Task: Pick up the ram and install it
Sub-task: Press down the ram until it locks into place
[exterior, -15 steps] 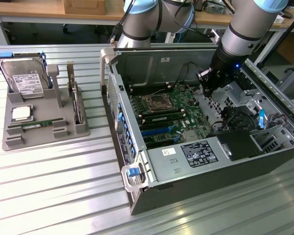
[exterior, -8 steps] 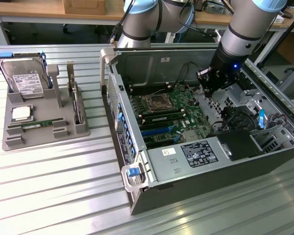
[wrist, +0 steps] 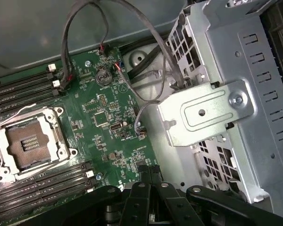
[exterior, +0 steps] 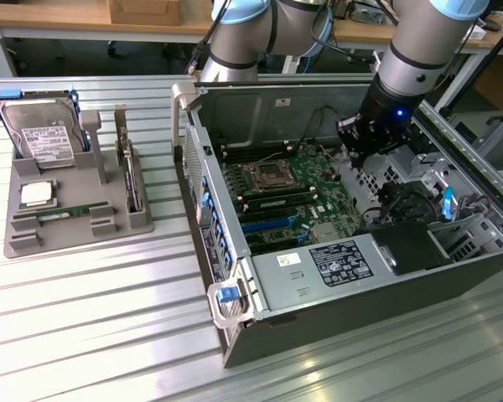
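On ext view's left, ram (exterior: 64,214) rests in tray (exterior: 33,243).

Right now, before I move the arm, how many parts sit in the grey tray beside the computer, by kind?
hard drive: 1
processor chip: 1
ram: 1
upright card: 1
Total: 4, all in the grey tray.
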`<state>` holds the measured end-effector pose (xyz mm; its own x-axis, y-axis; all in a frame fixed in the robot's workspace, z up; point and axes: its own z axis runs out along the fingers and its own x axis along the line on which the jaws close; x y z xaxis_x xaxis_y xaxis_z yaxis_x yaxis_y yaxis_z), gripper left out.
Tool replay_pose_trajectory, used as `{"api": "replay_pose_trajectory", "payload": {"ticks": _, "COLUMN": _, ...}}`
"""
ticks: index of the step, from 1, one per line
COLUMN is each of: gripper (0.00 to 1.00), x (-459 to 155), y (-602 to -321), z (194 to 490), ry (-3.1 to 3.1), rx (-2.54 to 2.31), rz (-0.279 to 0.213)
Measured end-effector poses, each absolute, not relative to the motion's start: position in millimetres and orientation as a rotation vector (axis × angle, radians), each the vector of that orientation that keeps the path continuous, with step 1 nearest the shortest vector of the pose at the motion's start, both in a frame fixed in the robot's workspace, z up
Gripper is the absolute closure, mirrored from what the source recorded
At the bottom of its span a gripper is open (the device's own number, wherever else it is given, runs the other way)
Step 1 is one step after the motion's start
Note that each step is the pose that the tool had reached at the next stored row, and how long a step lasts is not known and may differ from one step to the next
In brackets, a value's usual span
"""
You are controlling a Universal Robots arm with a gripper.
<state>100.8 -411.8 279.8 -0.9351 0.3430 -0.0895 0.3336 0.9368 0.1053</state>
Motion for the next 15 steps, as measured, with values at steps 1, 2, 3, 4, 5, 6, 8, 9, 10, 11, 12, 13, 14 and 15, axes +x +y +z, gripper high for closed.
{"api": "replay_pose_trajectory", "payload": {"ticks": 1, "gripper": 0.89, "x": 100.8, "y": -411.8, "z": 279.6, "ry": 2.981, "rx": 0.55, "rz": 0.133}}
{"api": "replay_pose_trajectory", "payload": {"ticks": 2, "gripper": 0.89, "x": 100.8, "y": -411.8, "z": 279.5, "ry": 2.973, "rx": 0.587, "rz": 0.131}}
{"api": "replay_pose_trajectory", "payload": {"ticks": 3, "gripper": 0.89, "x": 100.8, "y": -411.8, "z": 279.4, "ry": 2.964, "rx": 0.626, "rz": 0.129}}
{"api": "replay_pose_trajectory", "payload": {"ticks": 4, "gripper": 0.89, "x": 100.8, "y": -411.8, "z": 279.3, "ry": 2.956, "rx": 0.659, "rz": 0.127}}
{"api": "replay_pose_trajectory", "payload": {"ticks": 5, "gripper": 0.89, "x": 100.8, "y": -411.8, "z": 279.2, "ry": 2.947, "rx": 0.694, "rz": 0.125}}
{"api": "replay_pose_trajectory", "payload": {"ticks": 6, "gripper": 0.89, "x": 100.8, "y": -411.8, "z": 279.1, "ry": 2.937, "rx": 0.729, "rz": 0.123}}
{"api": "replay_pose_trajectory", "payload": {"ticks": 8, "gripper": 0.89, "x": 100.8, "y": -411.8, "z": 278.9, "ry": 2.914, "rx": 0.811, "rz": 0.118}}
{"api": "replay_pose_trajectory", "payload": {"ticks": 9, "gripper": 0.89, "x": 100.8, "y": -411.8, "z": 278.8, "ry": 2.9, "rx": 0.855, "rz": 0.115}}
{"api": "replay_pose_trajectory", "payload": {"ticks": 10, "gripper": 0.89, "x": 100.8, "y": -411.8, "z": 278.8, "ry": 2.898, "rx": 0.862, "rz": 0.115}}
{"api": "replay_pose_trajectory", "payload": {"ticks": 11, "gripper": 0.89, "x": 100.6, "y": -411.8, "z": 278.9, "ry": 2.905, "rx": 0.839, "rz": 0.115}}
{"api": "replay_pose_trajectory", "payload": {"ticks": 12, "gripper": 0.89, "x": 100.5, "y": -411.8, "z": 278.9, "ry": 2.916, "rx": 0.804, "rz": 0.117}}
{"api": "replay_pose_trajectory", "payload": {"ticks": 13, "gripper": 0.89, "x": 100.3, "y": -411.8, "z": 278.8, "ry": 2.932, "rx": 0.747, "rz": 0.121}}
{"api": "replay_pose_trajectory", "payload": {"ticks": 14, "gripper": 0.89, "x": 100.4, "y": -411.8, "z": 278.8, "ry": 2.947, "rx": 0.692, "rz": 0.124}}
{"api": "replay_pose_trajectory", "payload": {"ticks": 15, "gripper": 0.89, "x": 100.4, "y": -411.8, "z": 278.8, "ry": 2.963, "rx": 0.628, "rz": 0.128}}
